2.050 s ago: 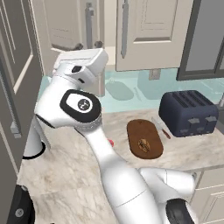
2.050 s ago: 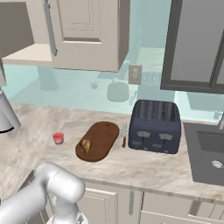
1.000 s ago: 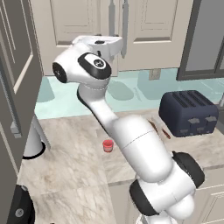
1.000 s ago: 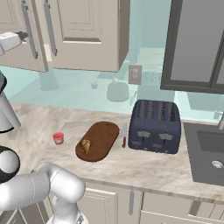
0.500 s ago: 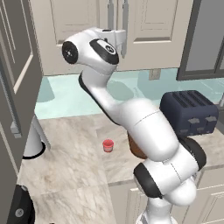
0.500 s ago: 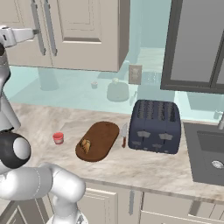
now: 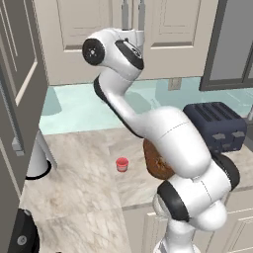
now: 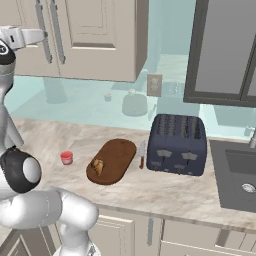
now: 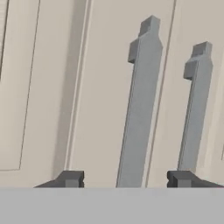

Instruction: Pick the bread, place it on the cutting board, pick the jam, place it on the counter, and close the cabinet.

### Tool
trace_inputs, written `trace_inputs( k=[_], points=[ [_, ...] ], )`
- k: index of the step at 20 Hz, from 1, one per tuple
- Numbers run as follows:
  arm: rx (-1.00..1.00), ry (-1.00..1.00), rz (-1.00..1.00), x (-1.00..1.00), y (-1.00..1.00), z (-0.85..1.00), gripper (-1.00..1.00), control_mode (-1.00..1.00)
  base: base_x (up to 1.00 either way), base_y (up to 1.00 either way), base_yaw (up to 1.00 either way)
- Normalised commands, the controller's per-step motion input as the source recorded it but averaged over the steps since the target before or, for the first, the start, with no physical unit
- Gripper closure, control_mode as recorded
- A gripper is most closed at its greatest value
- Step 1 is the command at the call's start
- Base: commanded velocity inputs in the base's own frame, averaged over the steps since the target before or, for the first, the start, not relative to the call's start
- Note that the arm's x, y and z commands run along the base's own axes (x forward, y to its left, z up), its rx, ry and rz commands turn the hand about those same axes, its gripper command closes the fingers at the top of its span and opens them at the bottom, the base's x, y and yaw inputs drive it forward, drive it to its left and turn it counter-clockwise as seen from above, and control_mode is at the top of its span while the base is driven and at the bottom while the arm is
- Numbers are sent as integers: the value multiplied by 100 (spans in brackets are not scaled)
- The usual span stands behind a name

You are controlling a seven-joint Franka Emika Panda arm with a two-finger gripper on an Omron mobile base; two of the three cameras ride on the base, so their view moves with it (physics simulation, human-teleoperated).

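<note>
The two-finger dark gripper [image 9: 124, 178] is seen with jaws spread wide, empty, facing the grey vertical metal handles [image 9: 139, 100] of the beige-grey panelled cabinet [image 8: 95, 37]. The small red jam jar [image 8: 66, 158] stands on the marbled beige-grey counter [image 8: 50, 137], beside the dark oval wooden cutting board [image 8: 117, 156] bearing the mottled brown bread [image 8: 97, 166].

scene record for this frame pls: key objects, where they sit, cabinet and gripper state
bread: on the cutting board, toward its left end
cutting board: flat on the counter, left of the toaster
jam: upright on the counter, left of the board, apart from it
counter: marbled worktop
toaster: on the counter, right of the board
cabinet: both doors look shut, handles side by side
gripper: open, up at the cabinet doors, tips straddling the left handle, holding nothing
</note>
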Motion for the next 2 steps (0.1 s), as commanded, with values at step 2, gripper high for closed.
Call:
trace_inputs(
  k=[2],
  points=[
    [0, 2, 9, 27, -3, -12, -100, -100, 0, 0, 0]
  ],
)
